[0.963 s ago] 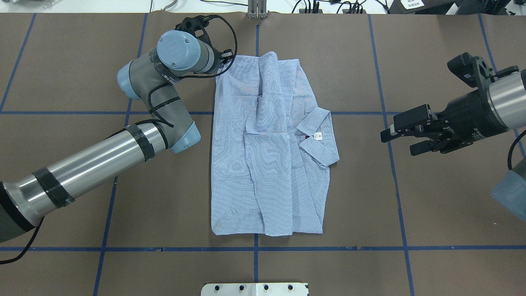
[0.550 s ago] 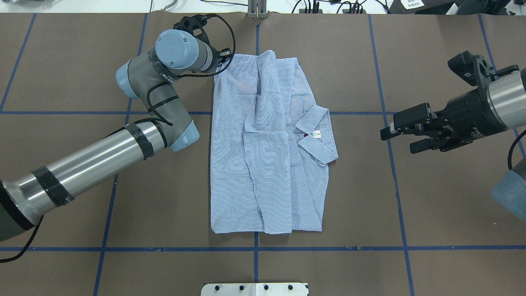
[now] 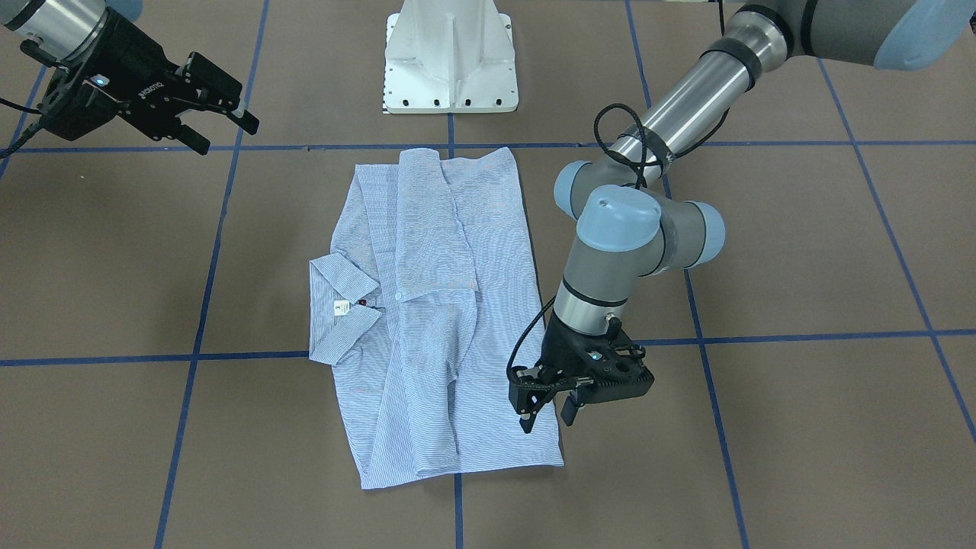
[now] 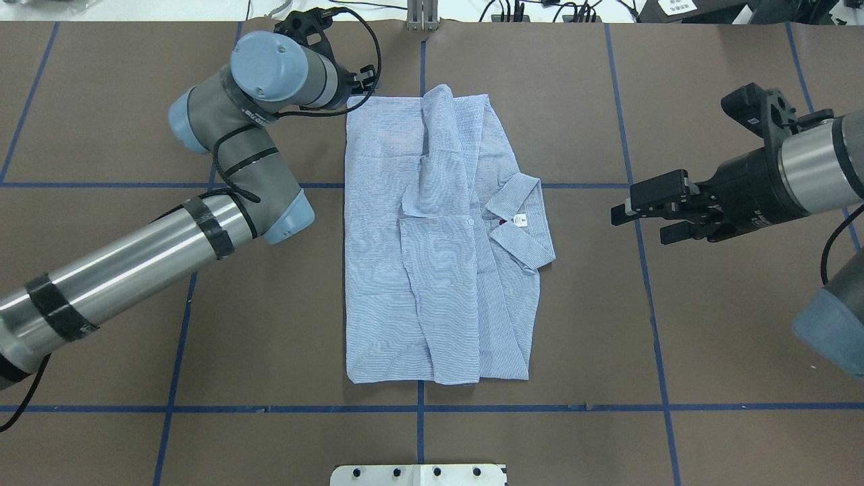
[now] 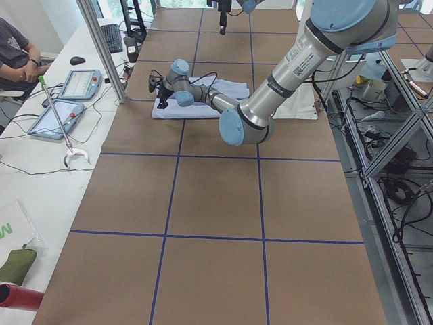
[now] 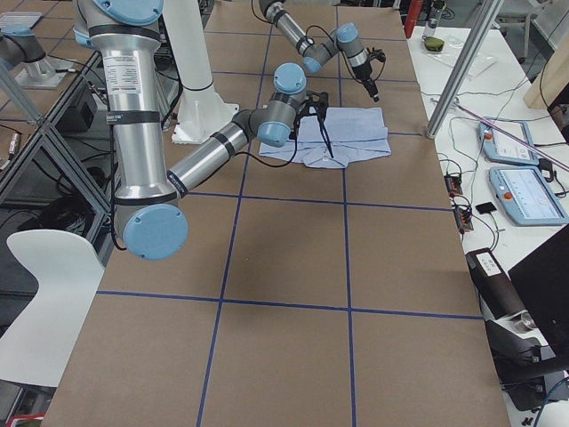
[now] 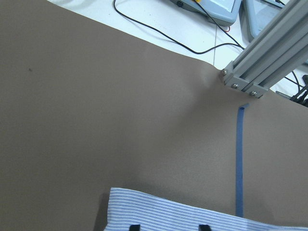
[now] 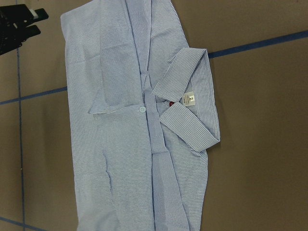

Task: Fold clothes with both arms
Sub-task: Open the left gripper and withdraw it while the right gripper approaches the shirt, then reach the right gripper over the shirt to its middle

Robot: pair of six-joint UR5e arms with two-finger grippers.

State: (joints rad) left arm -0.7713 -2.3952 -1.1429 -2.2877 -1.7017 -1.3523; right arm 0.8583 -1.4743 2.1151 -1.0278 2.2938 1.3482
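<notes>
The striped shirt (image 4: pixel 439 243) lies folded flat in the table's middle, its collar (image 4: pixel 520 216) and white label (image 8: pixel 191 98) toward my right side. My left gripper (image 3: pixel 546 418) stands fingers-down at the shirt's far left corner (image 4: pixel 351 104), jaws apart; the left wrist view shows that corner (image 7: pixel 192 214) flat between the fingertips. In the overhead view the wrist hides most of it. My right gripper (image 4: pixel 638 226) hovers open and empty above the table, to the right of the collar and clear of the cloth, also visible as the right gripper (image 3: pixel 229 133) in the front view.
The white pedestal base (image 3: pixel 450 61) stands at the near edge. An aluminium post (image 7: pixel 267 62) and cables sit at the far edge. Blue tape lines (image 4: pixel 418 408) cross the brown table. A person (image 5: pixel 13 54) sits by tablets beyond the far edge.
My left wrist has risen a little, and its gripper has opened. My right gripper has edged toward the shirt.
</notes>
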